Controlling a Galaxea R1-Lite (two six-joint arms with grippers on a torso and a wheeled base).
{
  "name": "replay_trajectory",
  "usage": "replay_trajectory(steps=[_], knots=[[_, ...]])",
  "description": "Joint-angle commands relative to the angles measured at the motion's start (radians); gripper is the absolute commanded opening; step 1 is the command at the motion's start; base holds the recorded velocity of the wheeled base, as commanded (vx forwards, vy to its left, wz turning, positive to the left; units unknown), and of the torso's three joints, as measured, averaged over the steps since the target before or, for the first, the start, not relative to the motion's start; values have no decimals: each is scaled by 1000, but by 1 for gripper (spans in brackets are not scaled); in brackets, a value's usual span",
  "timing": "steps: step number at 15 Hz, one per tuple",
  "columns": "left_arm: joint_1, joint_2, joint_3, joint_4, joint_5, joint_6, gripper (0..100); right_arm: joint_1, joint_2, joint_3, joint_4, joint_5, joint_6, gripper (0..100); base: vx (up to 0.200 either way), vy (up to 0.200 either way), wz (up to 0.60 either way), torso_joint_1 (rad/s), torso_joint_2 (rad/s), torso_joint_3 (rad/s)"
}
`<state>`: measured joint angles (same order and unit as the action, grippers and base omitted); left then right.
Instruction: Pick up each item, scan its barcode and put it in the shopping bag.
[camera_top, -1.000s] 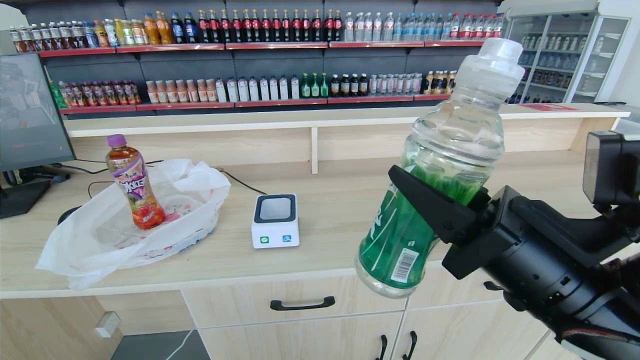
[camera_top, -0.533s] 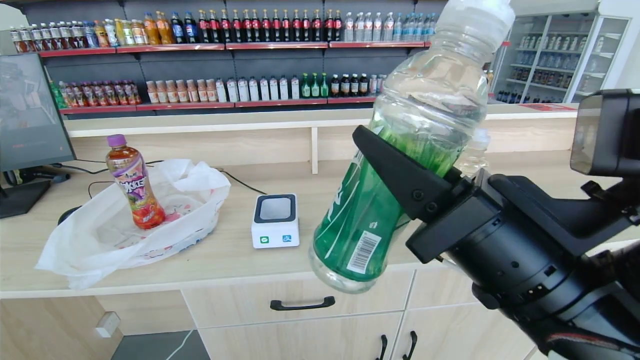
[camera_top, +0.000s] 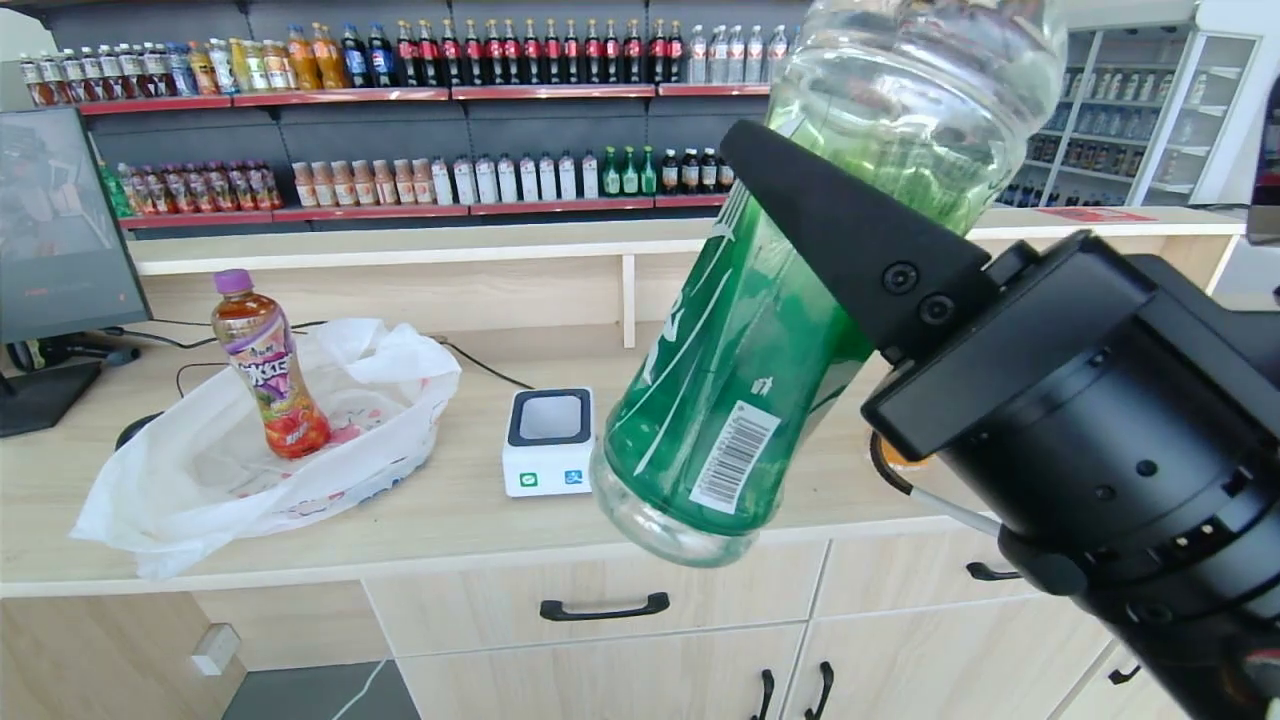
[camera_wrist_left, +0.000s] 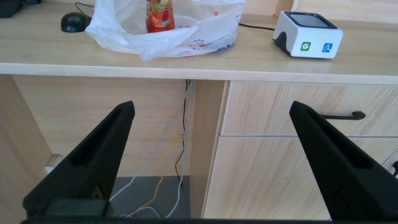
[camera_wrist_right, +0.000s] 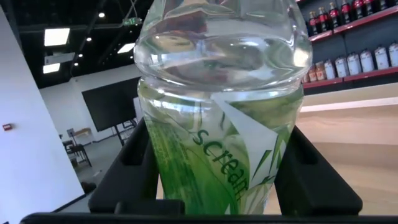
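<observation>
At least three bottles are in play. The green-labelled bottle (camera_top: 730, 400) runs from the lower centre to the upper right of the head view, held off the counter (camera_top: 450, 510) by the right gripper (camera_top: 850, 200). Its jaws pinch the bottle around the upper part of its label; one black finger (camera_top: 830, 230) lies across the front and the other is hidden behind the plastic. The bottle is tilted, with its base down toward the lower centre and its neck running out of the top of the frame. A white barcode patch low on the label faces the camera. In the picture the base sits just right of the white scanner (camera_top: 551, 442), which stands on the counter at centre with its dark window facing up.

At left of centre the shopping bag (camera_top: 200, 470) lies open on the counter, with the orange drink bottle (camera_top: 268, 365), purple-capped, leaning inside it. A dark monitor (camera_top: 60, 220) fills the left edge, and shelves of drinks (camera_top: 500, 60) line the top.

The right wrist view looks up the clear bottle between the two fingers pressed to its sides (camera_wrist_right: 221, 168).

The left gripper (camera_wrist_left: 211, 155) hangs below counter height in front of the cabinet fronts, jaws spread wide with nothing between them
</observation>
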<state>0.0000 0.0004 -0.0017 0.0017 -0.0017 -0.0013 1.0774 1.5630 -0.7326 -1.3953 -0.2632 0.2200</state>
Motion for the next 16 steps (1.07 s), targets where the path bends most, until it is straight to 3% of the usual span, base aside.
replay_trajectory(steps=[1,16], knots=[[2,0,0,0,0,0,100,19,-15,-21,7,-5,1,0,0,0,0,0,0,0],[0,0,0,0,0,0,100,19,-24,-13,6,-24,-5,0,0,0,0,0,0,0]])
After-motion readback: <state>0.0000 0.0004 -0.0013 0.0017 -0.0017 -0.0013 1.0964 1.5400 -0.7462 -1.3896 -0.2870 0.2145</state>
